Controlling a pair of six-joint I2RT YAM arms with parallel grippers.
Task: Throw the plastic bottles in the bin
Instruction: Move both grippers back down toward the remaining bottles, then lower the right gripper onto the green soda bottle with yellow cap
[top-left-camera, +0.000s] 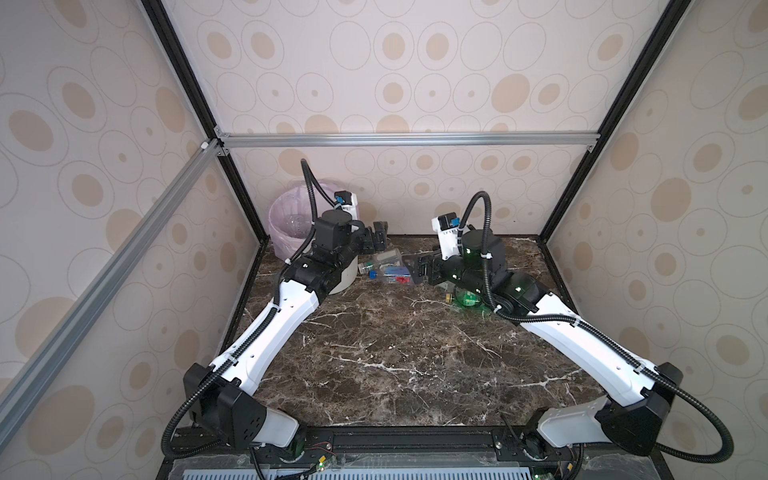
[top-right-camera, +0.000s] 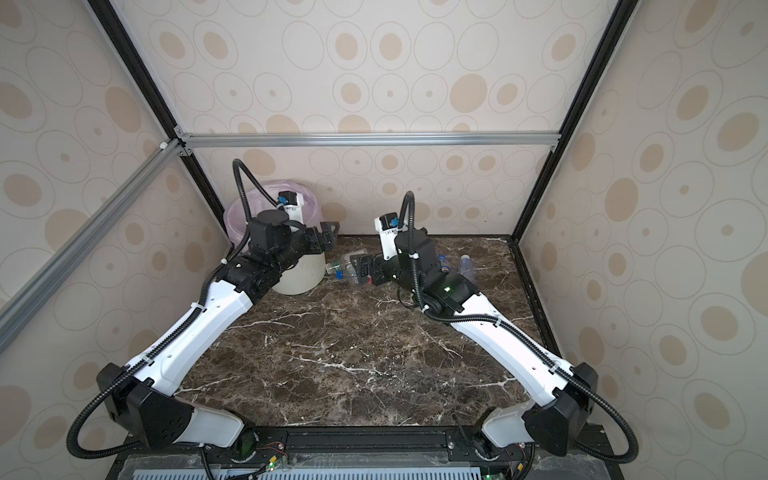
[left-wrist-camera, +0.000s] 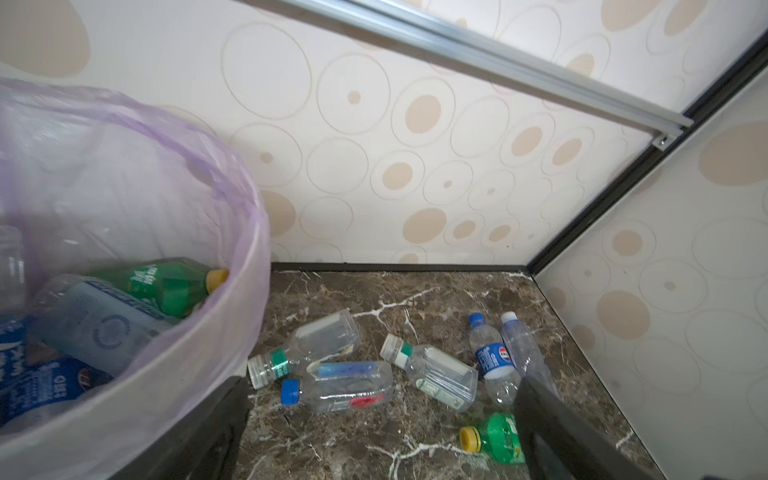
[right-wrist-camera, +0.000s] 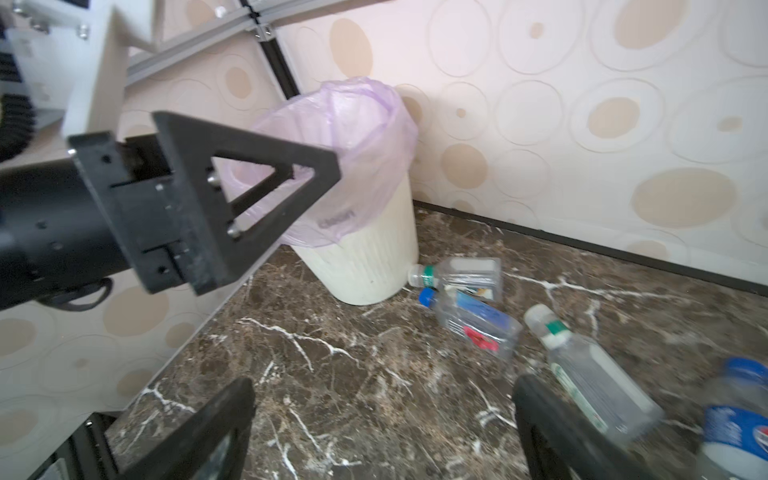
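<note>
In both top views the left gripper (top-left-camera: 374, 239) gapes empty beside the bin (top-left-camera: 282, 216) at eleven o'clock. The right gripper (top-left-camera: 417, 270), equally spread, grips nothing near twelve. Left wrist: plastic bottles (left-wrist-camera: 166, 286) lie inside the bin, six loose on the table (left-wrist-camera: 332, 449). Right wrist: loose ones lie beside the bin.

Dark marble-patterned tabletop (top-left-camera: 395, 353) veined in white, wall panels (top-left-camera: 415, 83) papered with beige ovals (on all three sides), silver aluminium rail (top-left-camera: 407, 139) across the back, black corner post (top-left-camera: 181, 62).
</note>
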